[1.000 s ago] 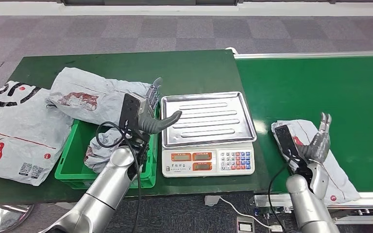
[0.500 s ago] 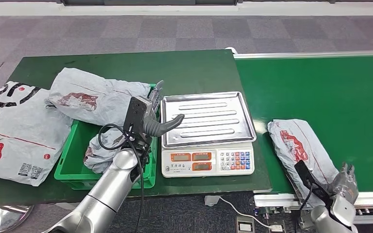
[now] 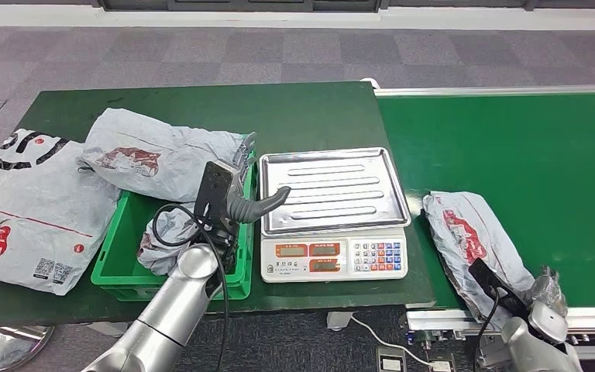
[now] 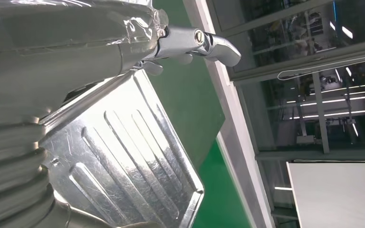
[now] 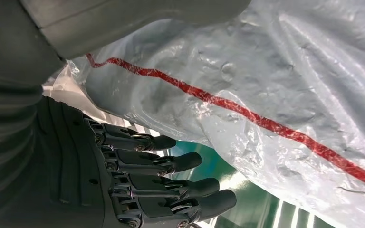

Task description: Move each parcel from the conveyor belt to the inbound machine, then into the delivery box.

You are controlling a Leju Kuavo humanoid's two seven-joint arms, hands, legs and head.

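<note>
**Both hands loose, one grey parcel lying on the belt**

The left hand (image 3: 242, 200) hangs over the gap between the green plastic crate (image 3: 116, 256) and the white electronic scale with a ribbed steel weighing tray (image 3: 331, 190). Its fingers are spread and nothing lies in them; the thick grey thumb points out over the near left corner of the tray. In the left wrist view a finger (image 4: 197, 42) juts past the tray's edge with green table surface beyond it, and the tray (image 4: 123, 161) is bare.

The right hand (image 3: 548, 298) sits low at the near edge of the green conveyor belt (image 3: 511, 139), just beside the near end of the crumpled grey plastic parcel with red printing (image 3: 472, 240). From the head view, contact between hand and parcel cannot be judged. In the right wrist view the dark fingers (image 5: 171, 183) lie stretched out side by side, uncurled, with the parcel's film (image 5: 275, 95) and its red stripe close above them; the fingers grip nothing, and the thumb shows at the top, over the film.

That parcel lies flat on the belt, close beside the scale. A second grey parcel (image 3: 159, 159) rests across the crate's far rim, a smaller one (image 3: 163, 236) lies inside the crate, and a large flat grey mailing bag (image 3: 27, 209) is spread on the green table (image 3: 294, 116) to the crate's left.
</note>
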